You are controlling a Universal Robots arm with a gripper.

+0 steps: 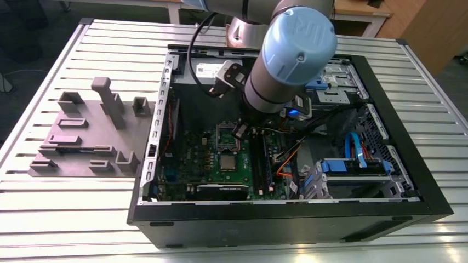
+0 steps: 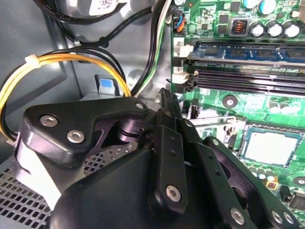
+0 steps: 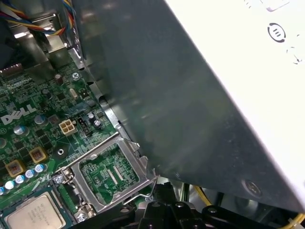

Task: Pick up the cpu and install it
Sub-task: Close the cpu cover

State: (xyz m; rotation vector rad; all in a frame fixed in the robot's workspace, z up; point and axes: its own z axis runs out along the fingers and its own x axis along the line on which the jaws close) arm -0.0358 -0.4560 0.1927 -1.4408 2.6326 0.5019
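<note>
Showing the cpu lying flat, silver top up, in its seat on the green motherboard, just beside the hinged-up socket frame. Reaching into the open computer case with the arm and hanging the end effector near the frame's free edge, without revealing any contact with it. Presenting the fingers pressed together, gripping nothing. Resting a grey-mauve tray on the slatted tabletop, outside the case and well apart from the frame.
</note>
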